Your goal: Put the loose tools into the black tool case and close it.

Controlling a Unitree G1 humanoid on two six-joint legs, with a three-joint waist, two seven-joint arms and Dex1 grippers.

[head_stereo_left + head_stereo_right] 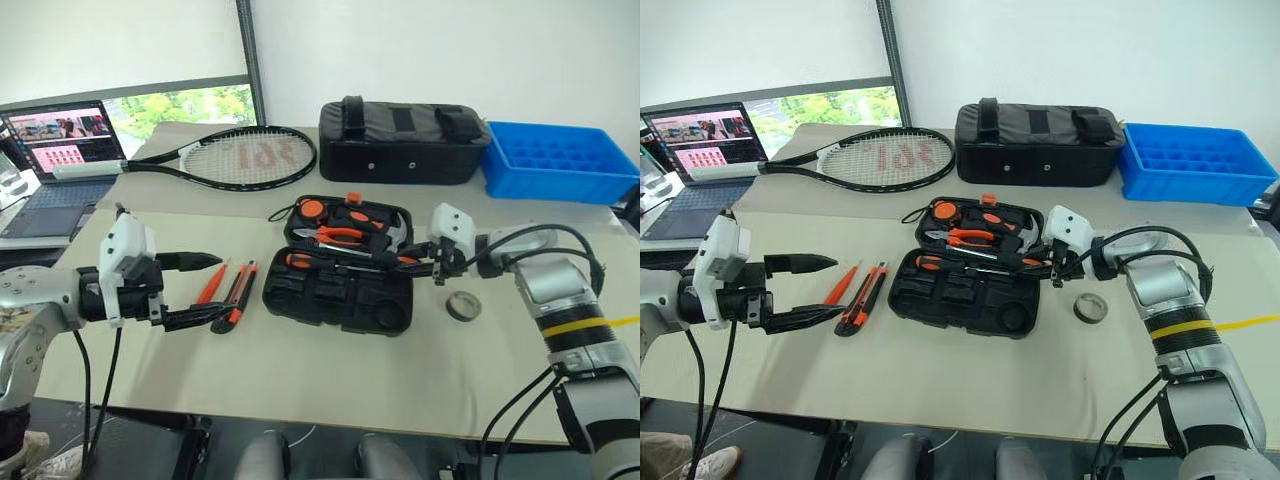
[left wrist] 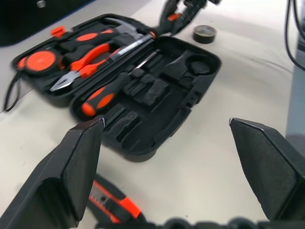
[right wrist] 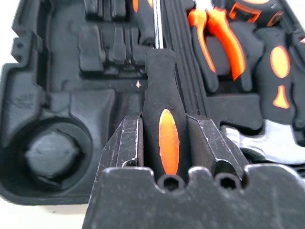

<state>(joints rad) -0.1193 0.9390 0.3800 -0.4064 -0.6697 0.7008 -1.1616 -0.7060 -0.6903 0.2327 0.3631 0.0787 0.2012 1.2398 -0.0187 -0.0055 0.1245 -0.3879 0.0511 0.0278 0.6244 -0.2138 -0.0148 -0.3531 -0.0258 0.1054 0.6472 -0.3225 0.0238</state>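
Right wrist view is showing the right pincer point(image 3: 167, 143) clamping the black-and-orange handle of a screwdriver point(image 3: 161, 114), its steel shaft pointing out over the moulded slots of the open black tool case point(image 3: 57, 105). From the head views, that pincer is hovering at the case's right end, just above the hinge line between the tray half and the lid half, where pliers point(image 1: 338, 235) and a second screwdriver point(image 1: 330, 262) are already lying. The small grey tape roll point(image 1: 462, 305) is sitting on the desk point(image 1: 330, 380) just right of the case, below the right forearm. Left of the case, the small orange screwdriver point(image 1: 211, 286) and the utility knife point(image 1: 240, 291) are lying side by side, near the left pincer point(image 1: 200, 290), which is hanging with its fingers spread wide and gripping nothing. Bare desk is stretching in front of the case towards the near edge. Behind it are lying a tennis racket point(image 1: 240, 157), a black fabric bag point(image 1: 402, 140) and a blue tray point(image 1: 560, 160), with a laptop point(image 1: 55, 170) far left.
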